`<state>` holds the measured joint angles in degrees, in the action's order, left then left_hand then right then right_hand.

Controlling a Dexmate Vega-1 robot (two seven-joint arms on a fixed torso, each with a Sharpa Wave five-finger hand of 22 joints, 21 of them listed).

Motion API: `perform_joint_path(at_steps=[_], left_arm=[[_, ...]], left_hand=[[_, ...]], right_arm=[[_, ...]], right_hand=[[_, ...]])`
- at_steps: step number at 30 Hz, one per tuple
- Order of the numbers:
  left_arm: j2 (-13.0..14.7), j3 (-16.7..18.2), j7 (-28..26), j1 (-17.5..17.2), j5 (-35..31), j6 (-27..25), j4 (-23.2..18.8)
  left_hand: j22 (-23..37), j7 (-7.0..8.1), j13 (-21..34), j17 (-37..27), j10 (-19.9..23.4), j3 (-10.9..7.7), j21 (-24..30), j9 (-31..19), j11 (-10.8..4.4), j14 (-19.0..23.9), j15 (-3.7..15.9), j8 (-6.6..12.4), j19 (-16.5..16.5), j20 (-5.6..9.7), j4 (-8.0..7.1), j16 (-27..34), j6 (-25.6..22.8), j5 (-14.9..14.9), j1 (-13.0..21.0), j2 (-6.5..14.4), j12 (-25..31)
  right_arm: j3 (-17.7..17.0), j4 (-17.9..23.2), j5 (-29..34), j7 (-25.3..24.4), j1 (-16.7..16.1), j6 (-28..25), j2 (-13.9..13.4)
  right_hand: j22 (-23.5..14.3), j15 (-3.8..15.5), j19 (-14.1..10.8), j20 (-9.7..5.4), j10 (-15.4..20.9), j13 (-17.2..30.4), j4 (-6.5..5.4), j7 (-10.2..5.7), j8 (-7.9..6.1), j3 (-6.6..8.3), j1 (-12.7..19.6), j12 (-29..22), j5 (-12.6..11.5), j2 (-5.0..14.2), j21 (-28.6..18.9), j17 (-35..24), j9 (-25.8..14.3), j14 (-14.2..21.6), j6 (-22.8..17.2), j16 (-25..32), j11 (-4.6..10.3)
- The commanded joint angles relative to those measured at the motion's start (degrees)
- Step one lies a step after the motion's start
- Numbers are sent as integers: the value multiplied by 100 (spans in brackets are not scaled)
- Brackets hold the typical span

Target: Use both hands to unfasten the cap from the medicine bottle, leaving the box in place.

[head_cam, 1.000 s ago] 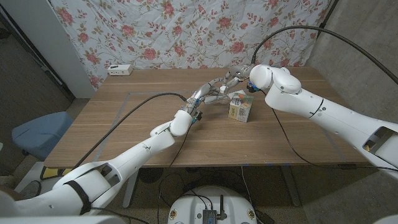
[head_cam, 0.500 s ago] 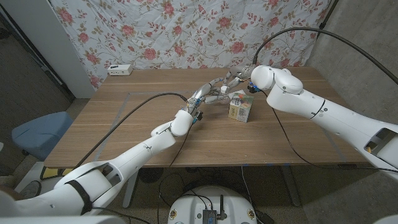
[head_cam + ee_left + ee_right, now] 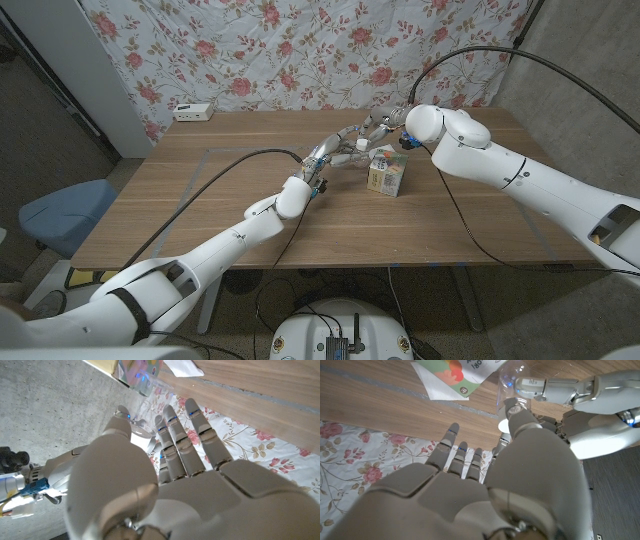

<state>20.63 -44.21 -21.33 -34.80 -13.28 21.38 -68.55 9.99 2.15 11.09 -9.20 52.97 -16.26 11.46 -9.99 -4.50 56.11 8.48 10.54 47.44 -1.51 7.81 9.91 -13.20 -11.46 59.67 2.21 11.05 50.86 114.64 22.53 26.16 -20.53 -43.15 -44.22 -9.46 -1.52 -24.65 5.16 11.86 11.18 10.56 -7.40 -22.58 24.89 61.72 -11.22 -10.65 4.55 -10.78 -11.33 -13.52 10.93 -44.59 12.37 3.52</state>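
Note:
The small clear medicine bottle [image 3: 361, 146] is held above the table between both hands, behind the box. My left hand [image 3: 341, 145] grips its clear body [image 3: 512, 380], with one finger [image 3: 545, 385] lying across it. My right hand [image 3: 386, 122] reaches in from the other side, and its thumb [image 3: 521, 416] and fingers pinch the white cap [image 3: 503, 425]. The frames do not show whether the cap is still joined to the bottle. The colourful box [image 3: 386, 173] stands on the table just in front of the hands, apart from them, and it also shows beyond my left hand's fingertips [image 3: 137, 372].
A white paper leaflet [image 3: 437, 387] lies by the box [image 3: 465, 370]. A white device [image 3: 192, 112] sits at the table's far left edge. A flowered cloth [image 3: 300, 50] hangs behind the table [image 3: 200, 210]. Grey tape lines mark a rectangle on the wood.
Both hands have stayed almost still with the bottle between them. The box has stayed where it was.

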Motion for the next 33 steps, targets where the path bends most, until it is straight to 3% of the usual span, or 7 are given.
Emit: perform_joint_path(at_steps=[1,18,33], left_arm=[[-47,-17,-29,49,25,50,140],[-92,-39,-38,136,53,150,322],[-84,-33,-96,97,50,117,294]], left_hand=[[9,-8,12,-20,313,-58,-2,-17,-265,46,220,26,-29,2,-17,22,-36,-39,-20,52,25],[9,11,14,-20,305,-77,-2,-18,-265,48,217,27,-36,7,-17,19,-54,-41,-31,56,16],[9,19,15,-19,313,-96,0,-19,-269,45,230,25,-36,12,-9,16,-64,-41,-35,49,17]], right_arm=[[-2,-92,-213,39,73,154,10],[-14,-175,-312,0,116,296,33],[31,-192,-366,200,213,362,17]], right_hand=[[-28,31,37,-6,-4,20,1,-534,32,67,72,5,-41,35,-1,-29,-7,-7,-508,-14,78],[-29,74,88,-17,-37,16,9,-535,84,109,263,12,-46,45,6,-21,43,-34,-533,-22,119],[-30,-84,258,78,-350,20,-33,-528,448,17,460,62,-3,-163,20,-21,148,-216,25,-65,-3]])
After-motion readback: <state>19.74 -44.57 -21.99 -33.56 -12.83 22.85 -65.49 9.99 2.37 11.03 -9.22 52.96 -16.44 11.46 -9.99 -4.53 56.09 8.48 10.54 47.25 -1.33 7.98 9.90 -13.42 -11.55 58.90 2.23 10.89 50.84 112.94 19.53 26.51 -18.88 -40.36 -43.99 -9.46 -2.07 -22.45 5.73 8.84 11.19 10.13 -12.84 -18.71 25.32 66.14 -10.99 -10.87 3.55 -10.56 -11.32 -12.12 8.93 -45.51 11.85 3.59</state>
